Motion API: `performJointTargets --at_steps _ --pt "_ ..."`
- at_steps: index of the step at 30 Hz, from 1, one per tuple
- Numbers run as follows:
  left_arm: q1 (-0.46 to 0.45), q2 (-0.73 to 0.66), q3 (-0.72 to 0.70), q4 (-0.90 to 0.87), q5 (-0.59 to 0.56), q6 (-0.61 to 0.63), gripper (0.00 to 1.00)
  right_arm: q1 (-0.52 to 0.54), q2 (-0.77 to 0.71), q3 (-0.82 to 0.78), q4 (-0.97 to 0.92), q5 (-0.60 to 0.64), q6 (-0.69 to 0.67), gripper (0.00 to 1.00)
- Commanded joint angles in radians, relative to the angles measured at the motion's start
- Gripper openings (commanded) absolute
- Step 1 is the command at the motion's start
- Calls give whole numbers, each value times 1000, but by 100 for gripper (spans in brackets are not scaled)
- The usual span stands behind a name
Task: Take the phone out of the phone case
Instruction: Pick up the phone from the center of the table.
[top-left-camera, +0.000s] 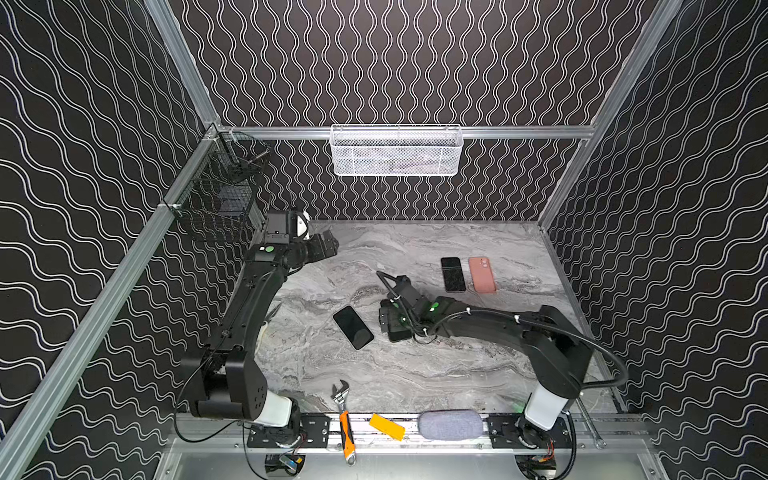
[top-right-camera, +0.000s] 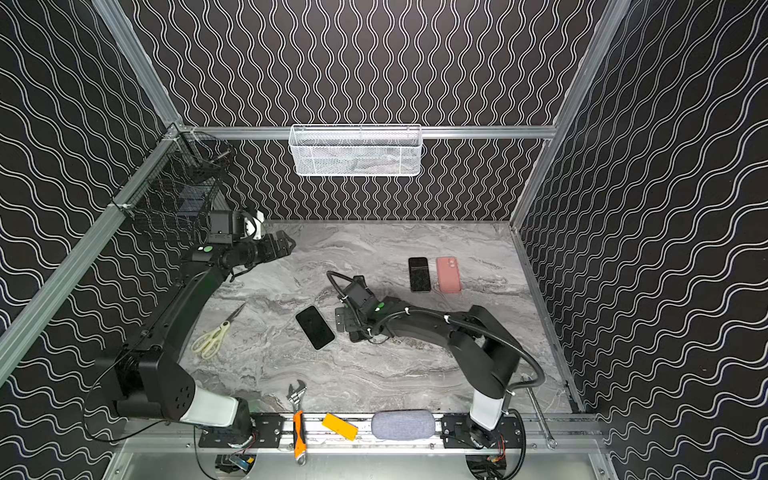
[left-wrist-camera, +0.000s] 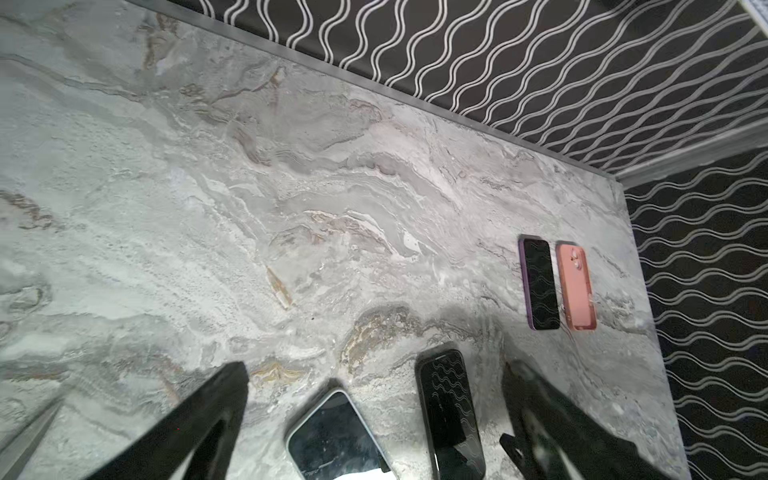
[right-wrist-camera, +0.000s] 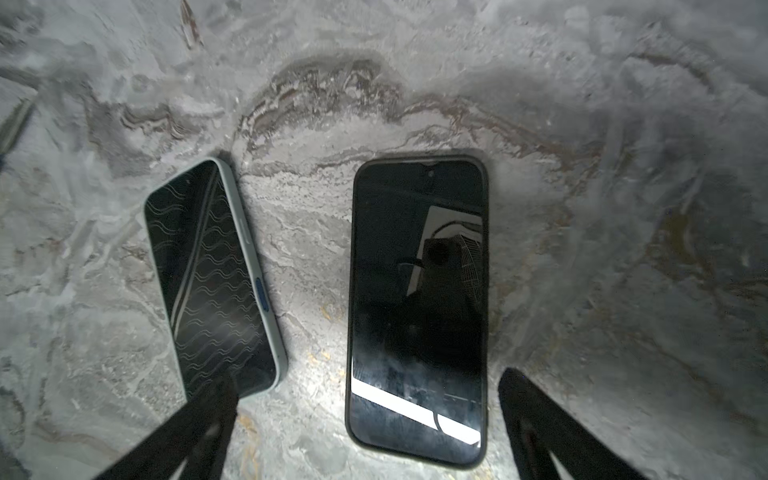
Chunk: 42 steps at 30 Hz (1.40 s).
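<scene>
A phone in a black phone case (right-wrist-camera: 417, 307) lies screen up on the marble table (top-left-camera: 415, 374). My right gripper (right-wrist-camera: 368, 378) hovers just above its near end, open, with the fingers on either side of it and apart from it. In both top views only a corner of this phone (top-left-camera: 399, 334) (top-right-camera: 357, 336) shows under the right gripper (top-left-camera: 386, 322). To its left lies a second phone with a pale rim (right-wrist-camera: 212, 278) (top-left-camera: 353, 327), at a slant. My left gripper (top-left-camera: 328, 243) (left-wrist-camera: 376, 368) hangs open and empty in the air at the back left.
A purple-edged phone (top-left-camera: 453, 274) and a pink case (top-left-camera: 482, 274) lie side by side at the back right. Scissors (top-right-camera: 214, 336) lie by the left arm. A wrench (top-left-camera: 344, 415), a yellow block (top-left-camera: 386, 426) and a grey pouch (top-left-camera: 451, 424) sit along the front rail. Baskets (top-left-camera: 397, 151) (top-left-camera: 220, 195) hang on the walls.
</scene>
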Motion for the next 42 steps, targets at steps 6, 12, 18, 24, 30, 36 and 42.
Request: performJointTargets --at_steps 6,12,18,24,30,36,42 --pt "46 -2 -18 32 55 -4 99 16 82 73 -105 85 61 99" --pt "46 -3 -28 43 76 -13 99 16 161 106 -142 68 55 99" --pt "45 -5 -33 47 75 -14 99 15 179 103 -143 65 35 99" --pt "72 -3 -36 51 81 -18 99 15 176 95 -152 71 13 98" --pt "71 2 -41 57 92 -25 99 15 180 98 -184 69 -23 95" --pt "71 -2 -44 61 89 -28 99 15 173 81 -181 60 -47 91" --pt "72 1 -46 63 93 -33 99 14 181 74 -174 48 -61 84"
